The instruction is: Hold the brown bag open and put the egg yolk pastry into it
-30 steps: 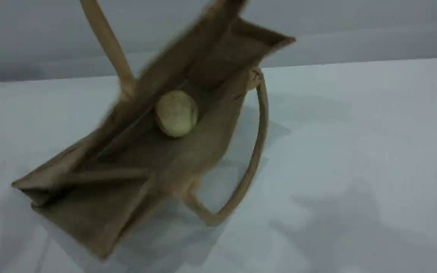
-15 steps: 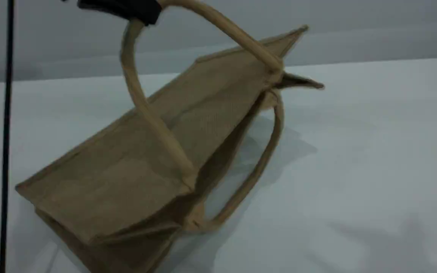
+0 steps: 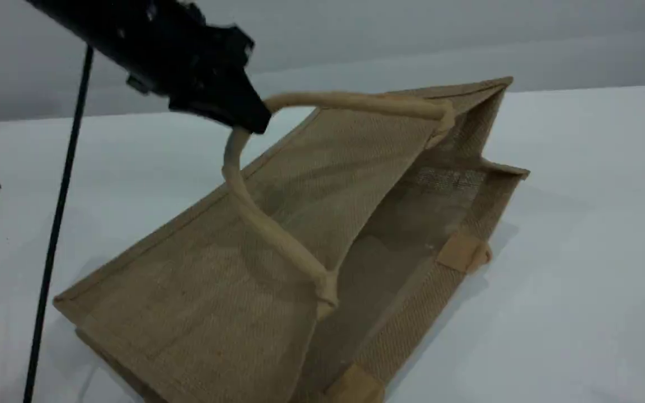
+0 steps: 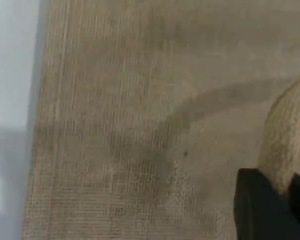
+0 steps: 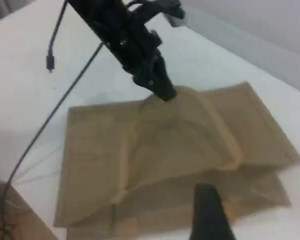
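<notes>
Left gripper [image 3: 252, 115], jaws clamped on the upper handle [image 3: 277, 235], is lowering the brown bag [image 3: 199, 291] onto the desk [image 3: 580, 224]. Egg yolk pastry, visible inside a second ago, is now hidden, presumably bagged. Right gripper [image 5: 210, 220] is hanging open above.

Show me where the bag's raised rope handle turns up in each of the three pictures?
Scene view: raised handle arcs from the left gripper to the brown bag.
Left wrist view: handle at right edge.
Right wrist view: handle centre.
Shared landmark: the black gripper tip pinching it.
</notes>
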You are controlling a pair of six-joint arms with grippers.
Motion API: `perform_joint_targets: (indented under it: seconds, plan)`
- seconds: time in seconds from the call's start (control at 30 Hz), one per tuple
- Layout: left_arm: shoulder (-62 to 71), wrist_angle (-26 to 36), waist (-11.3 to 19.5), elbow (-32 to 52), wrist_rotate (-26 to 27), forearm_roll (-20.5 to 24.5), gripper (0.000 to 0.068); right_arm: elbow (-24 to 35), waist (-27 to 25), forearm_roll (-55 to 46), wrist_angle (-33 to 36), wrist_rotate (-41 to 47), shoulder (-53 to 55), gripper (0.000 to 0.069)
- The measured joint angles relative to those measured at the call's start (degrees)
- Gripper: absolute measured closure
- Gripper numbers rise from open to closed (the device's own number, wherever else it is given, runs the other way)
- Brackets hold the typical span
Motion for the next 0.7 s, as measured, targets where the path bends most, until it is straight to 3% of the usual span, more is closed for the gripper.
perform_joint_targets:
  seconds: [0.1,0.2,0.43,0.53,0.7]
  plan:
    - [2.53,0.53,0.00,0.00,0.00,-2.13,0.0565,0.00,0.00,-2.90,1.53,3.39,-3.33,0.0316]
    - [4.84,1.76,0.00,0.00,1.26,-4.34,0.0496,0.00,0.00,-5.35,3.13,6.30,-6.61,0.0316]
    - [5.54,8.57,0.05,-0.05,7.23,-14.32,0.0246,0.00,0.00,-11.44,11.08,13.11,-9.96,0.0316]
    - [4.36,11.38,0.05,-0.05,9.60,-16.92,0.0213,0.00,0.00,-13.70,14.54,14.57,-11.54,0.0316]
    - [0.17,13.13,0.05,-0.05,10.15,-16.17,0.0207,1.04,0.00,-14.82,15.33,17.14,-15.62,0.0316]
